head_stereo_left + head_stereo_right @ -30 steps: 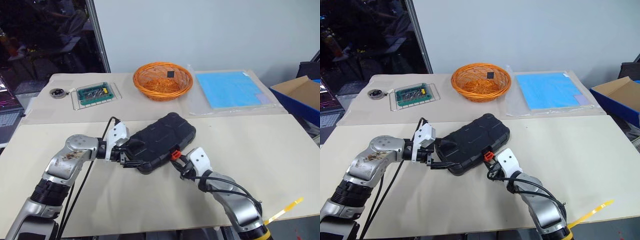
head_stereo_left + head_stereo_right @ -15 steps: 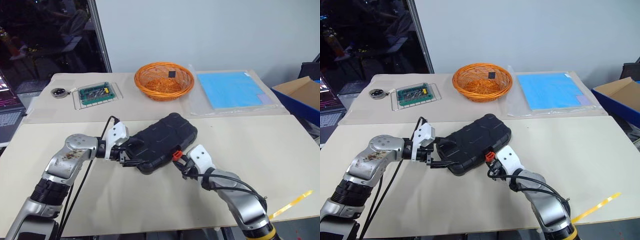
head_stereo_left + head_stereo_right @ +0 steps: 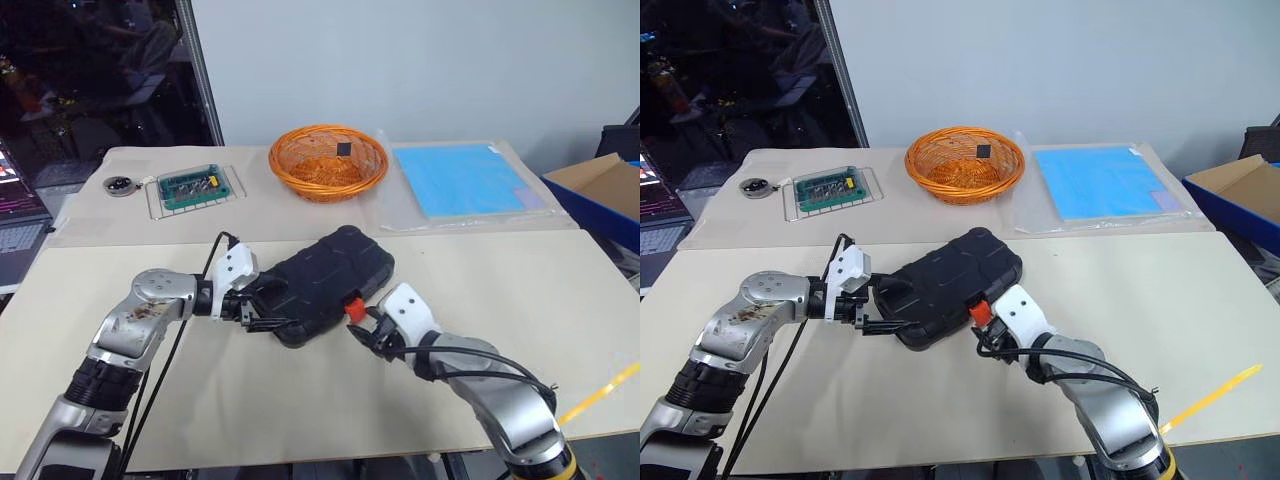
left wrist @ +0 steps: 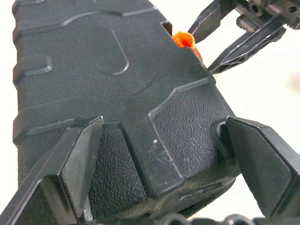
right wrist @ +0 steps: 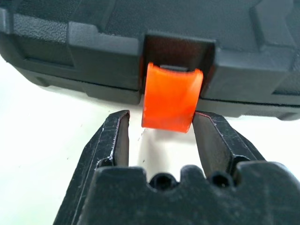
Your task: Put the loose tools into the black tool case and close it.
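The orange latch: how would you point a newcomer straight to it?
Find the black tool case lying shut in the middle of the beige table. On its near long edge, facing the right gripper, sits the orange latch. It is the case's single bright part, a small tab set in a notch.

Black tool case (image 3: 325, 283) closed; lying flat on table.

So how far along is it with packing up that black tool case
Mostly done: the black moulded plastic tool case lies shut on the table. In hand: the left gripper straddles one end, the right gripper brackets its small orange latch, not yet pinched. Left: securing it.
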### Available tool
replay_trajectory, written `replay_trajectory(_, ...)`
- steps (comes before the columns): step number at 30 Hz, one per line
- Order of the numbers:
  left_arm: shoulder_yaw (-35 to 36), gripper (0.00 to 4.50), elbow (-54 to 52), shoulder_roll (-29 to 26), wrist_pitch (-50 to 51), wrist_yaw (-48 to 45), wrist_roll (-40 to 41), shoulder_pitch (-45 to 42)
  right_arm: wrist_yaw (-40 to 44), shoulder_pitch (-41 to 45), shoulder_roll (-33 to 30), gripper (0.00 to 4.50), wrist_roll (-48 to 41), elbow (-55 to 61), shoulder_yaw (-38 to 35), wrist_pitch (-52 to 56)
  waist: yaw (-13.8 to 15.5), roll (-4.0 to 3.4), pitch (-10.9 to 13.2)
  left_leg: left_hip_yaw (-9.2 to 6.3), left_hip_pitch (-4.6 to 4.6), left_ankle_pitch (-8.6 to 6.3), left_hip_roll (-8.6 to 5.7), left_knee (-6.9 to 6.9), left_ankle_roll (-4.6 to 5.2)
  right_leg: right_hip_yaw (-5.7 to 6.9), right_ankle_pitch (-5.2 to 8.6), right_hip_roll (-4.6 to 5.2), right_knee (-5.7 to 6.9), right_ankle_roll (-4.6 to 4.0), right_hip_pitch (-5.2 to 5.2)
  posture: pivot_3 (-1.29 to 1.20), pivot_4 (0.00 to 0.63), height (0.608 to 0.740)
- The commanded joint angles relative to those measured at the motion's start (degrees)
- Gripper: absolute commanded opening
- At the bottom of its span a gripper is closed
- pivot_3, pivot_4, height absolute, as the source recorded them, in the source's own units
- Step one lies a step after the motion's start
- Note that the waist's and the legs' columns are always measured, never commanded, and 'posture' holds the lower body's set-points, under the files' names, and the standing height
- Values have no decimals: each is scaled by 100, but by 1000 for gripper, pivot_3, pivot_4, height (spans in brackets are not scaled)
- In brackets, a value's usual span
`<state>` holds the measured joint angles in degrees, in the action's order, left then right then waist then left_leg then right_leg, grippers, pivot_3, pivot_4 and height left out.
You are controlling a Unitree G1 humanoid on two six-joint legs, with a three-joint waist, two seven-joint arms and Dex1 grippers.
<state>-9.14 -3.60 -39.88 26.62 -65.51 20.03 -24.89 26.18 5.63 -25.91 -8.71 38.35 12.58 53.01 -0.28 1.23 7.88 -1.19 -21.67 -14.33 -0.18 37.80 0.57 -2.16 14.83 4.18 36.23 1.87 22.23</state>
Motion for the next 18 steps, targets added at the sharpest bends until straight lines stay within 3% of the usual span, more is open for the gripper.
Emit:
replay_trajectory(1, -231, 4500, 159, 49, 243, 54, -159, 34, -41, -87, 180, 1739, -357, 365, -370, 235, -8, 0, 0, 0, 0, 0, 0, 0, 0, -1, 0, 0, 0, 0, 0, 0, 150, 740)
replay_trajectory(6, -238, 4500, 124, 65, 308, 68, -155, -11, -134, -97, 316, 53, -595, 549, -522, 420, -23, 0, 0, 1, 0, 0, 0, 0, 0, -2, -1, 0, 0, 0, 1, 0, 150, 740)
replay_trajectory(11, -238, 4500, 76, 50, 374, 75, -128, -33, -238, 39, 509, 53, -805, 491, -726, 523, -44, 0, 0, 1, -1, 0, 0, 0, 0, -3, -3, 0, 0, -4, 1, 0, 150, 740)
replay_trajectory(18, -236, 4500, -38, 47, 448, 91, -104, -27, -310, 287, 351, 53, -603, 8, -383, 445, -47, 0, 0, 1, 1, 0, 2, 0, 0, -3, -3, -5, 0, -4, 2, 0, 150, 740)
